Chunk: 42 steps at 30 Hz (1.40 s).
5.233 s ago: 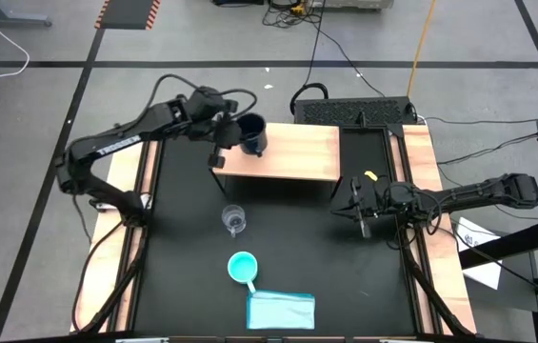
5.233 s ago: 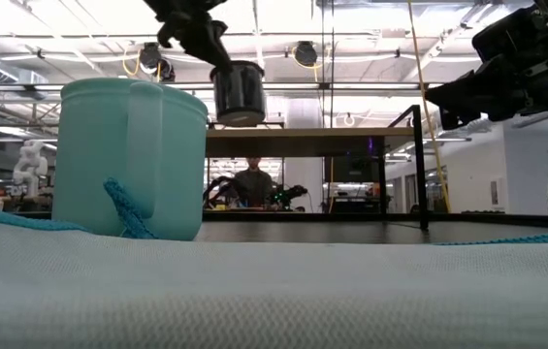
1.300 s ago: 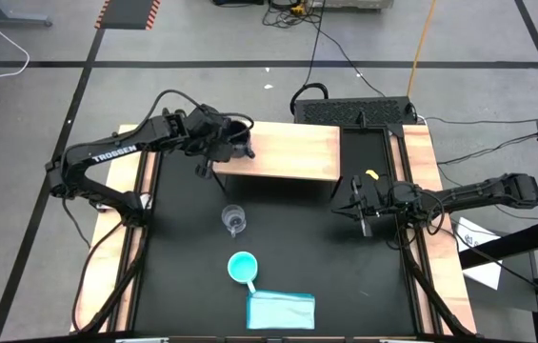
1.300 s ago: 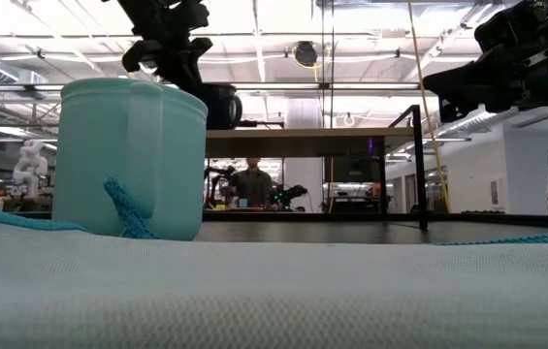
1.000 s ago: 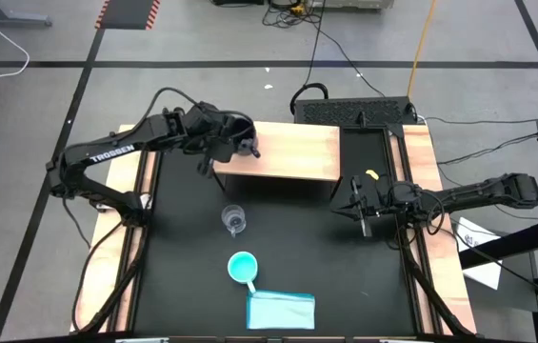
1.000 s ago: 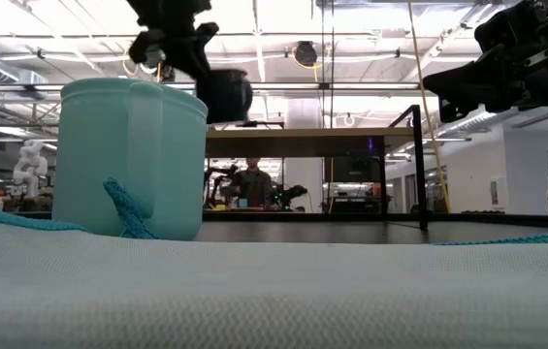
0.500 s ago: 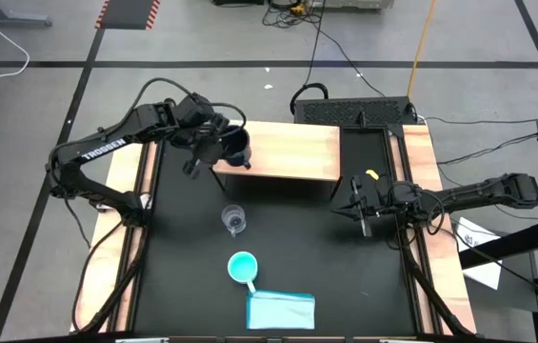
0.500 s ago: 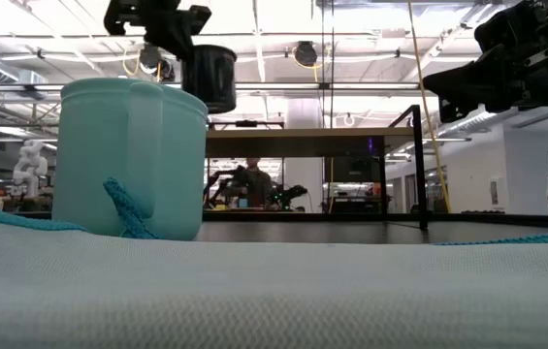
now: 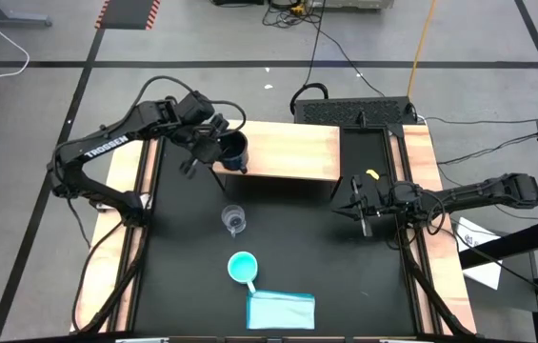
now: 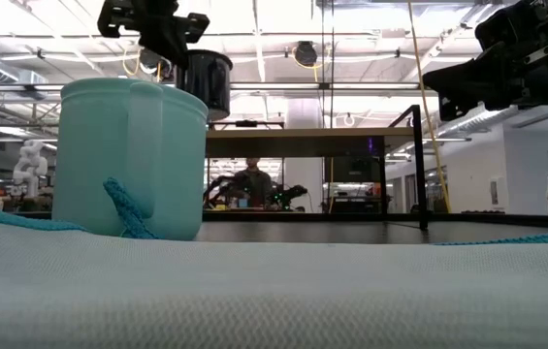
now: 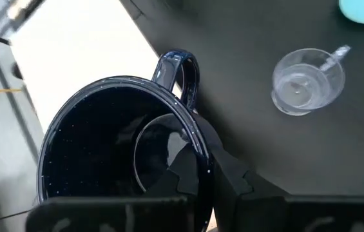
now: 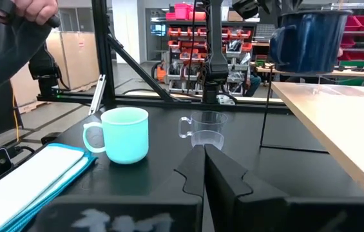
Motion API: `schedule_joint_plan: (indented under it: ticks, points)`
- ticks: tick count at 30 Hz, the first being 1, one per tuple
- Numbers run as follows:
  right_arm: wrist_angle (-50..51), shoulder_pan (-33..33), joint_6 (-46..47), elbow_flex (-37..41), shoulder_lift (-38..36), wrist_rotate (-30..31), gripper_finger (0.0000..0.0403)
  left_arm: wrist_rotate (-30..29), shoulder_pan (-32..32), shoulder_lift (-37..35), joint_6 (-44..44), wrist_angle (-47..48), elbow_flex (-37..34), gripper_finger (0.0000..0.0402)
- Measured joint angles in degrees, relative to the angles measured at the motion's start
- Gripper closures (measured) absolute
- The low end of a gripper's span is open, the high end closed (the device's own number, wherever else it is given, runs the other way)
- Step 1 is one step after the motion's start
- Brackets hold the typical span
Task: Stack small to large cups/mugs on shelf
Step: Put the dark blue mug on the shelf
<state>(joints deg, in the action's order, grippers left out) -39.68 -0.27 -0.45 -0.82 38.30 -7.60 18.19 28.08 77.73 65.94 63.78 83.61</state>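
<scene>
My left gripper [image 9: 223,148] is shut on the dark navy mug [image 9: 234,150], held in the air over the left near corner of the light-wood shelf [image 9: 292,152]. The mug also shows in the low view [image 10: 206,82] and the right wrist view [image 12: 307,38]. The clear glass cup [image 9: 234,220] stands on the black table in front of the shelf. The turquoise mug [image 9: 242,268] stands nearer the near edge, beside the cloth. My right gripper [image 9: 356,208] is shut and empty, above the table at the right of the shelf. My left gripper holds the navy mug by its wall at the rim [image 11: 201,151], just beside the handle [image 11: 180,71]. One finger [image 11: 169,171] is inside the mug and one [image 11: 230,174] is outside. The fingers point down from above. The mug hangs upright, mouth up, clear of the shelf top.
A folded light blue cloth [image 9: 281,311] lies at the table's near edge, right of the turquoise mug. Wooden strips edge the table's left and right sides. A person's arm [image 12: 8,51] shows beyond the table in the right wrist view; people stand in the room behind.
My left gripper still holds the navy mug at the shelf's left end upright, mouth up. It has lifted it a little and carried it slightly toward the table's left and near edges, staying shut on it.
</scene>
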Motion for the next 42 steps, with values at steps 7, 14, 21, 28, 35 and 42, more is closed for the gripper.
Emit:
schedule_joint_plan:
  ticks: [7, 14, 21, 28, 35, 42]
  points:
    - [0.0, 0.0, 0.0, 0.0, 0.0, 0.01, 0.0403, 0.2, 0.35, -0.02, -0.25, -0.29, -0.02, 0.0386]
    - [0.0, 0.01, 0.04, 0.0, 0.0, 0.02, 0.0403, -0.11, 0.33, 1.43, -0.96, -0.25, -0.04, 0.0386]
    - [0.02, 0.01, 0.04, 0.0, 0.0, 0.01, 0.0403, -1.15, 0.35, 2.53, -0.51, -1.04, -0.09, 0.0386]
    - [0.02, 0.0, -0.16, -0.02, -0.01, 0.01, 0.0403, -1.33, 0.65, 2.56, -0.62, -0.88, -0.09, 0.0386]
    - [0.02, 0.01, -0.2, 0.0, -0.01, 0.01, 0.0403, -1.86, 0.63, 2.56, -1.17, -0.54, -0.1, 0.0386]
    - [0.04, 0.01, -0.2, -0.02, 0.0, 0.01, 0.0403, -1.82, 0.63, 2.56, -1.67, -0.61, -0.11, 0.0386]
